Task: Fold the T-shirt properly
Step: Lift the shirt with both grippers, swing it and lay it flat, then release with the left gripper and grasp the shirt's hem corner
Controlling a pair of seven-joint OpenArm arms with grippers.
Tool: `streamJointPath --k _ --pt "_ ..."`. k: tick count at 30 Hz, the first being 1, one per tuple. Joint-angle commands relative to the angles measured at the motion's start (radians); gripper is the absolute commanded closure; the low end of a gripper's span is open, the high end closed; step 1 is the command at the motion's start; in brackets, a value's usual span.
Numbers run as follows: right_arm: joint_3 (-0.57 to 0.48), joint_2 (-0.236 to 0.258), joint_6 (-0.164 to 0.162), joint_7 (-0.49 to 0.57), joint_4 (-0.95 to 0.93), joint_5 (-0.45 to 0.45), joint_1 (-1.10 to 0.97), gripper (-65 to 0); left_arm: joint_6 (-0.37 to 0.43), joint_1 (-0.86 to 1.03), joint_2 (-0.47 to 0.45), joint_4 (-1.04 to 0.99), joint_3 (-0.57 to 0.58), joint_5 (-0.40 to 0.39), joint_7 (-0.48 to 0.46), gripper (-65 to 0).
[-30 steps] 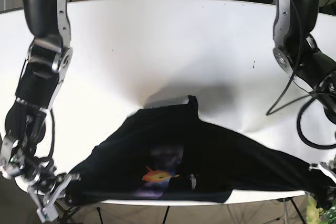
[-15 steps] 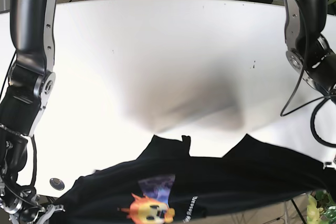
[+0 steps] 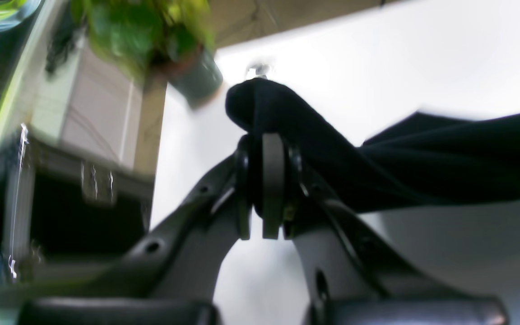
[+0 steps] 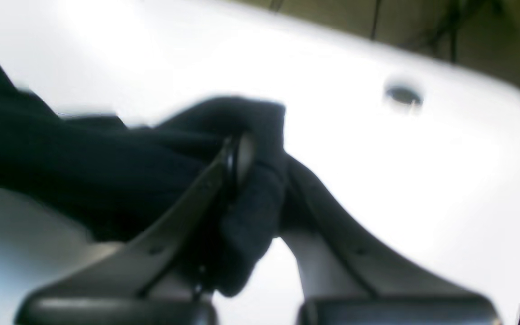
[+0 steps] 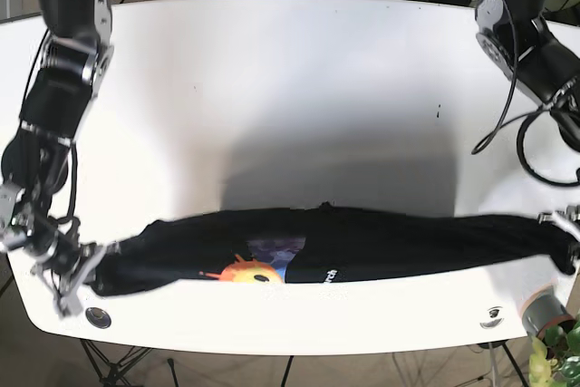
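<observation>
Stretching across the white table (image 5: 290, 88), the black T-shirt (image 5: 362, 246) is hanging taut. Left gripper (image 3: 266, 149) and right gripper (image 4: 242, 155) are each clamping one end.

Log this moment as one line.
phase: stretching | T-shirt: taut band between arms near table front edge | left hand: shut on shirt end | right hand: shut on other end

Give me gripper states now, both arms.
Left gripper: closed on one end of the black T-shirt.
Right gripper: closed on the other end of it.
</observation>
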Motion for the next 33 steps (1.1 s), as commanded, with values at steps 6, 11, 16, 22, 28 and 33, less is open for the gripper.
streamJointPath --k 6,11,16,22,28,33 --pt "0.107 -0.023 0.004 0.008 0.137 0.007 -0.172 -2.1 0.007 0.158 0.014 0.055 -0.096 0.003 -0.022 0.0" --pt "0.128 -0.056 0.004 0.007 0.182 0.007 -0.307 -2.1 0.007 0.276 0.060 0.089 -0.173 0.005 -0.024 0.0" --pt "0.167 -0.090 0.004 0.007 0.209 0.007 -0.435 -2.1 0.007 0.380 0.083 0.095 -0.216 0.005 -0.042 0.0" --pt "0.179 -0.101 0.005 0.007 0.260 0.007 -0.541 -2.1 0.007 0.512 0.091 0.087 -0.225 0.006 -0.145 0.0" --pt "0.179 -0.102 0.005 0.007 0.288 0.007 -0.613 -2.1 0.007 0.586 0.091 0.052 -0.227 0.006 -0.214 0.0" --pt "0.181 -0.102 0.005 0.008 0.289 0.007 -0.640 -2.1 0.007 0.595 0.085 0.009 -0.227 0.013 -0.214 0.0"
